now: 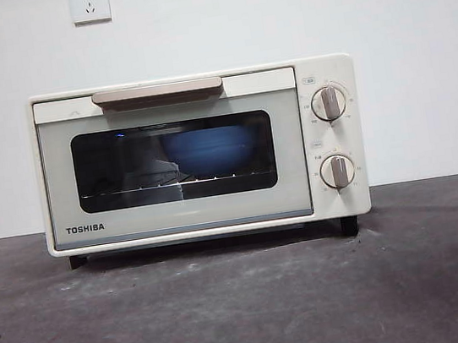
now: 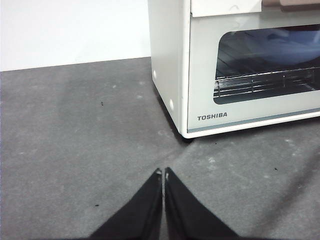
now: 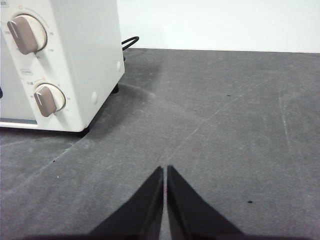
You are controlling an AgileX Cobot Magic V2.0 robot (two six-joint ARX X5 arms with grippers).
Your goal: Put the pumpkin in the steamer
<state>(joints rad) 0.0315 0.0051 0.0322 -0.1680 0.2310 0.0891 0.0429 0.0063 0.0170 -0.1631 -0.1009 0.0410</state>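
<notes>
The steamer (image 1: 199, 154) — a cream Toshiba countertop unit — stands on the grey table (image 1: 248, 305) with its door (image 1: 175, 169) closed and the handle (image 1: 157, 92) along the door's upper edge untouched. The pumpkin appears in none of the three views; through the window there is only a wire rack (image 2: 265, 82) and a blue bowl standing on it, and nothing orange. So the task's thing cannot be located from here.

The left gripper (image 2: 163, 172) hangs over bare table off the steamer's branded corner, jaws pressed together and holding nothing. The right gripper (image 3: 165, 169) sits off the steamer's knob side, jaws likewise closed and empty.

Risks, as I judge them: with the door shut, any placing must begin at the handle, and jaws this narrow would likely skid off it. A hard pull could drag the light steamer forward across the table.

The front view alone shows the whole door and both knobs (image 1: 328, 103). The left wrist view reveals the rack bars clearly; the right wrist view alone shows the power cord (image 3: 129, 42) behind the steamer.
</notes>
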